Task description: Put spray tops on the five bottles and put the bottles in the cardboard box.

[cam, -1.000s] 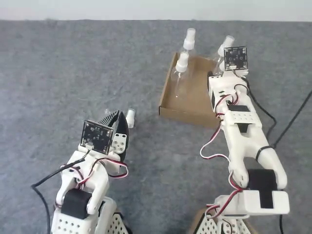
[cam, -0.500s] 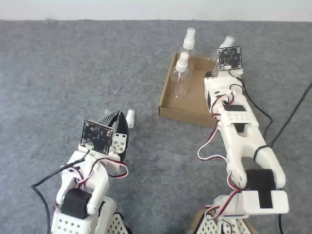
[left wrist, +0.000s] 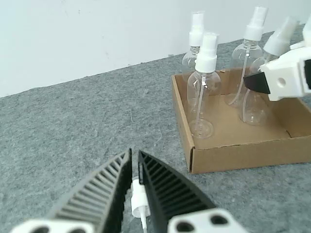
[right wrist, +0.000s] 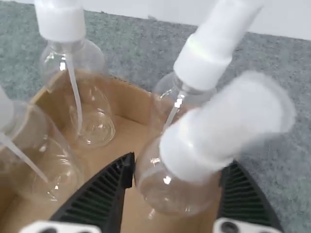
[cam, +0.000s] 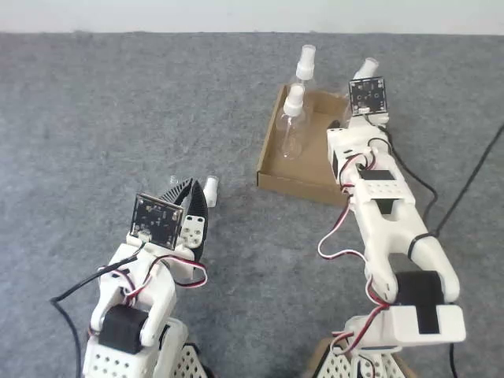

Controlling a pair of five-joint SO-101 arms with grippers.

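The grey counter (cam: pixel 94 118) carries both arms, and the one change is on the right. Over the last second the right arm has swung a little toward the left arm's side. The right hand (right wrist: pixel 177 167) now hangs over the inside of the cardboard box (cam: pixel 299 187) rather than above its outer wall. The left arm has not moved.

The right hand is opening around a capped bottle's round body, one jaw on each side, and the bottle leans.

Three other capped bottles stand close around that hand: the nearest bottle (left wrist: pixel 203 92) is clearly on the box floor, with a middle bottle (left wrist: pixel 245 53) and a farthest bottle (left wrist: pixel 194 46) beyond it.

The left hand (left wrist: pixel 135 155) has its jaws pressed together on nothing, above the counter near a loose white spray top (left wrist: pixel 138 199) and well apart from the box.

Hard to make out:
- The farthest bottle may be inside the box or just behind its far wall.
- The right arm covers the leaning bottle's base from above, so I cannot tell whether it touches the box floor.
- A small clear shape (cam: pixel 173 181) beside the left hand may belong to the fifth bottle, but it is too small to say
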